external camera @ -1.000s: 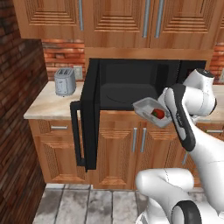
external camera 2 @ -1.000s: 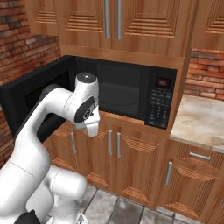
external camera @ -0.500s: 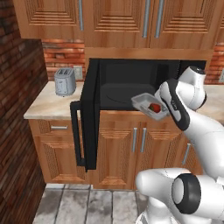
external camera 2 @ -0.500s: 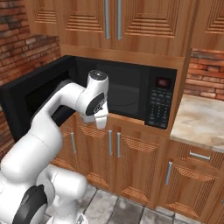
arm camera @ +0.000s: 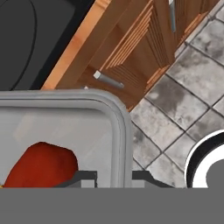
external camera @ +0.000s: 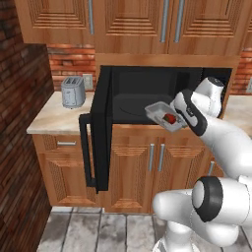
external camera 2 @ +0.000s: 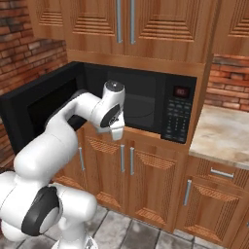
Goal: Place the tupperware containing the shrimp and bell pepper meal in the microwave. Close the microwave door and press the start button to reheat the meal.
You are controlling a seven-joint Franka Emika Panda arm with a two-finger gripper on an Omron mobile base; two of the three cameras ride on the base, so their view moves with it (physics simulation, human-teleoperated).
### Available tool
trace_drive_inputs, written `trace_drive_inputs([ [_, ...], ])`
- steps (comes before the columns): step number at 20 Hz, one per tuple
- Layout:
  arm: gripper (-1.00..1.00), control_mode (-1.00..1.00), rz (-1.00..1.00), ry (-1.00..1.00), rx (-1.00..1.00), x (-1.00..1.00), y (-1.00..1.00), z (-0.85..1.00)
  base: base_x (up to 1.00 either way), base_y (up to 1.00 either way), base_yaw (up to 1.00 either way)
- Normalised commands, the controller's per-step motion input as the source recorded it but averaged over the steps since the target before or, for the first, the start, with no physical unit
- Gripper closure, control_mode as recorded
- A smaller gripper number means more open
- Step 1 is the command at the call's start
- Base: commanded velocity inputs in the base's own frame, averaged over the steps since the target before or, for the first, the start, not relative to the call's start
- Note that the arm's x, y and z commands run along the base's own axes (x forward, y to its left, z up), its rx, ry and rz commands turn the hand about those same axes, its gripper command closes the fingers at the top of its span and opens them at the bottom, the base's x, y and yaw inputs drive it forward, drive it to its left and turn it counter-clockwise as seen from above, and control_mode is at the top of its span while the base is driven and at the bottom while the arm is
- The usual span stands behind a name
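**Tray at the mouth of the oven**

Left of the gripper (external camera: 175,118), the microwave door (external camera: 101,133) hangs wide open. The arm bends at the elbow, reaching forward, fingers pinching the rim of the tupperware (external camera: 163,115) held level before the microwave (external camera: 147,93) cavity. The hand view adds the red pepper (arm camera: 41,164) inside the tray; the right base view adds the keypad (external camera 2: 176,119).

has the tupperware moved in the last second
Yes. The tupperware, held in the gripper, has risen and edged toward the open microwave cavity.
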Motion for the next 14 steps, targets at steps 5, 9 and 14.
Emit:
trace_drive_inputs([
  [5, 1.00, -1.00, 0.00, -0.22, 0.00, 0.13, 0.00, -0.24, 0.00, 0.00, 0.00],
  [9, 1.00, -1.00, 0.00, -0.16, -0.02, 0.20, 0.00, -0.15, 0.00, 0.00, 0.00],
  [14, 1.00, -1.00, 0.00, -0.03, 0.00, 0.38, 0.00, -0.01, 0.00, 0.00, 0.00],
])
